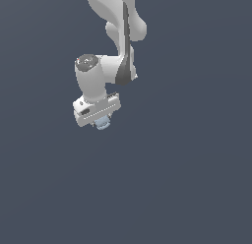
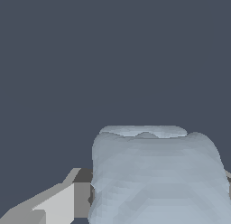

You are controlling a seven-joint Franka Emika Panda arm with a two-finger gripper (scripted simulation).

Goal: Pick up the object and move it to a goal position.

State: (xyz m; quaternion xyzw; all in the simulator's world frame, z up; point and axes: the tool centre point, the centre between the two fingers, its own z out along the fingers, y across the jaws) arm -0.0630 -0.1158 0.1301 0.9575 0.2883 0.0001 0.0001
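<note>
The object (image 1: 103, 123) is a small pale blue-grey block that peeks out just under the white hand of my gripper (image 1: 100, 119) in the exterior view. In the wrist view the object (image 2: 155, 173) sits very close and fills the space between the fingers. One grey-white finger (image 2: 58, 204) presses against its side, and a sliver of the other finger shows at the opposite edge. The gripper is shut on the object. The white arm (image 1: 120, 36) reaches in from the exterior view's top.
A plain dark blue-grey surface (image 1: 187, 179) lies all around the gripper. No marker or other thing shows on it in either view.
</note>
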